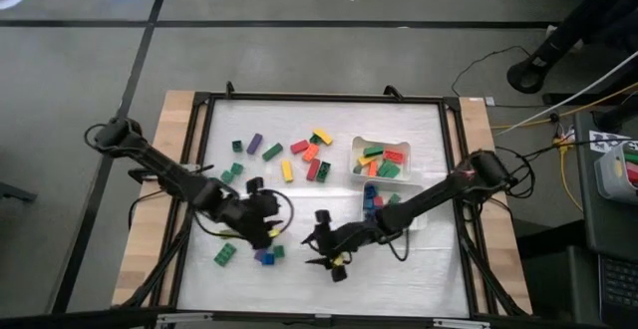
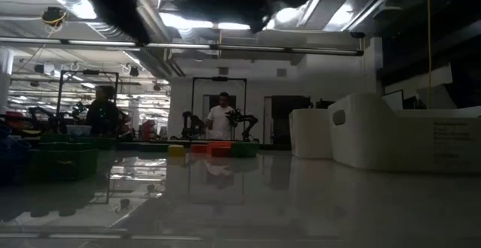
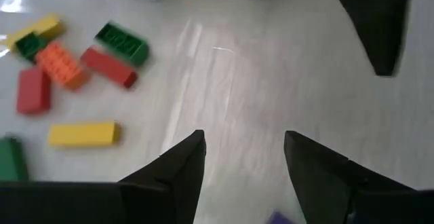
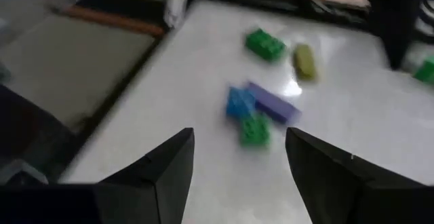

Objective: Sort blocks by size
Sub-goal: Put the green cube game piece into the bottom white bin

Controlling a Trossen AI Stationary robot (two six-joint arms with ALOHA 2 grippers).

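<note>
the blocks (image 1: 299, 155) lie scattered over the white worktop (image 1: 419, 269), with some already in a tray (image 1: 356, 160), and look light, rigid and slick, best pinched across their flat long sides by the left gripper (image 1: 265, 231) or right gripper (image 1: 332, 261), both with fingers apart and empty.

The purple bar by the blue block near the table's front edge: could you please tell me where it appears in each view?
High view: the purple bar lies near the front edge, just below the left hand.
Low view: I cannot make it out.
Left wrist view: probably the purple sliver at the bottom edge.
Right wrist view: centre.
Shared landmark: the blue block touching it, also in the high view.
</note>
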